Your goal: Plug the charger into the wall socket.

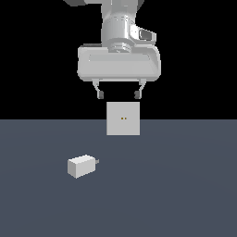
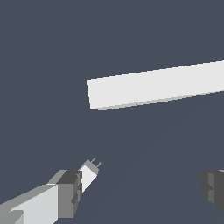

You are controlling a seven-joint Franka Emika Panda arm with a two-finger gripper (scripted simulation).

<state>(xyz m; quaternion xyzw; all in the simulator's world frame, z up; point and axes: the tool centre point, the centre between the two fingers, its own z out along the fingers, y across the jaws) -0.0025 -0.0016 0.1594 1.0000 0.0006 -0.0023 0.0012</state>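
Simulated scene with plain, matte, untextured surfaces. A flat slate-blue worktop (image 1: 185,185) fills the lower half of the exterior view, meeting a black background along a straight horizon.

The wall socket (image 1: 123,118) is a flat, off-white square panel standing upright near the middle of the worktop, its face towards the camera, with two tiny yellowish holes side by side at its centre. In the wrist view it (image 2: 157,85) appears as a long pale slab seen edge-on from above.

The charger (image 1: 81,166) is a small off-white boxy block lying on the worktop, nearer the camera than the panel and towards the exterior view's left, well apart from it. Short grey prongs stick out of the face turned to the exterior view's right. In the wrist view the charger (image 2: 89,173) is partly hidden behind one finger.

The gripper (image 1: 118,94) hangs from a smooth, rounded white-grey arm, above the socket's top edge in the exterior view. Its jaws are released, spread wide with dark pads at the tips, grasping nothing.

Bare worktop surrounds both objects on every side.
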